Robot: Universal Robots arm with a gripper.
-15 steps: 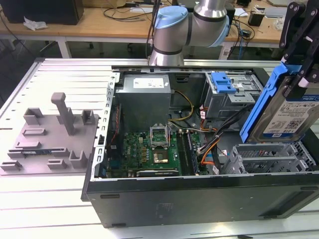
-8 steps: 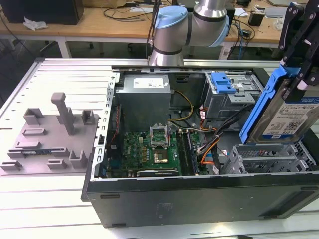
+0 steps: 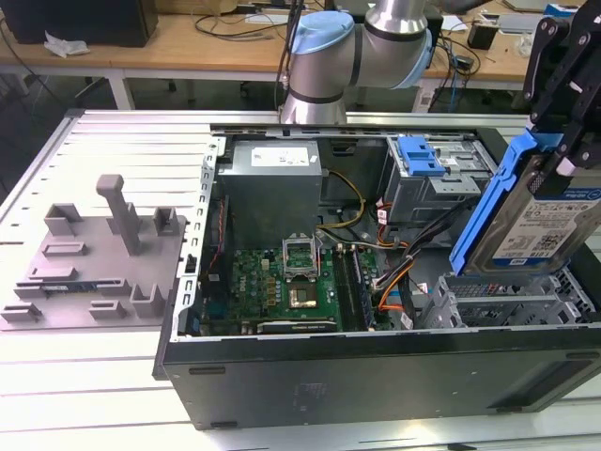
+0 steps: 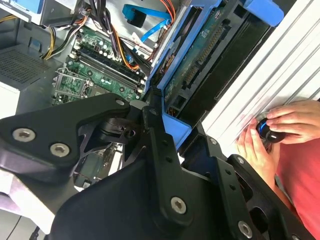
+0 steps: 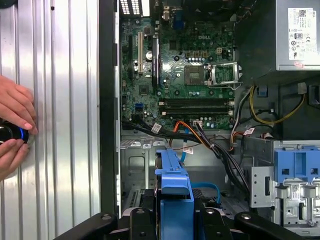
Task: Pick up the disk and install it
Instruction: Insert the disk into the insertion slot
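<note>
The gripper (image 3: 556, 150) has its black fingers (image 5: 142, 217) clamped on the disk (image 3: 535, 221), one on each side of the blue bracket at the disk's upper end. The disk hangs from the fingers at a tilt, label side facing the exterior view and lower end pointing down into the open computer case (image 3: 376, 376). In the second wrist view the disk's (image 4: 200, 55) other face shows a green circuit board inside the blue frame.

Directly below the fingers, under the disk's lower edge, is a grey perforated drive bay (image 3: 512, 299). The edge is at the bay's rim, but I cannot tell whether they touch.

Just past the bay from the fingers, a bundle of orange and black cables (image 3: 394, 277) runs across the case floor. Beyond them lies the green motherboard (image 3: 282, 277), flat and uncovered, with its processor socket open.

Level with the fingers but deeper in the case stands the grey metal cage with a blue tab (image 3: 420, 155). Next to it, farther from the fingers, is the grey power supply box (image 3: 272, 183).

Outside the case, on the slatted metal table (image 3: 94, 395), a person's hands (image 5: 12, 107) hold a small dark knob (image 5: 11, 134) with a blue ring. Farthest from the fingers, on the table beyond the case, lies a grey fixture plate (image 3: 94, 254) with upright blocks.
</note>
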